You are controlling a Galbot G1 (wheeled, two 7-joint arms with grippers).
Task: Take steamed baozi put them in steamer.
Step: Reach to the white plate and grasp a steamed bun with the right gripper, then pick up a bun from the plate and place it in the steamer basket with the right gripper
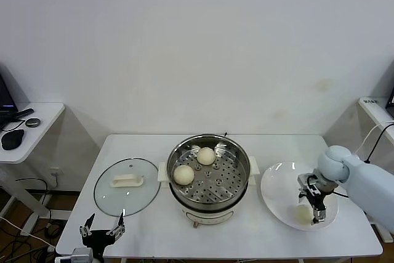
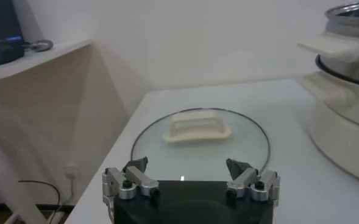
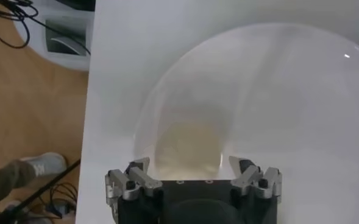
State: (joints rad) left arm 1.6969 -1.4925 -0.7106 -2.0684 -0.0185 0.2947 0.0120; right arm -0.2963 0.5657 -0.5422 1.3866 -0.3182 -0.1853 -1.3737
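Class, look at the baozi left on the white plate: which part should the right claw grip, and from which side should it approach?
Grip the baozi across its rounded middle, probably coming from above. It is a smooth dome without a handle, lying in the plate, whose raised rim hinders a side approach. The right claw hangs open over the bun, fingers spread either side.

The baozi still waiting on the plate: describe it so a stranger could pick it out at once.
Start at the steamer mid-table; to its right lies a white plate. The baozi sits near the plate's front edge, beneath the open right gripper. Unlike the two buns in the steamer, it lies alone.
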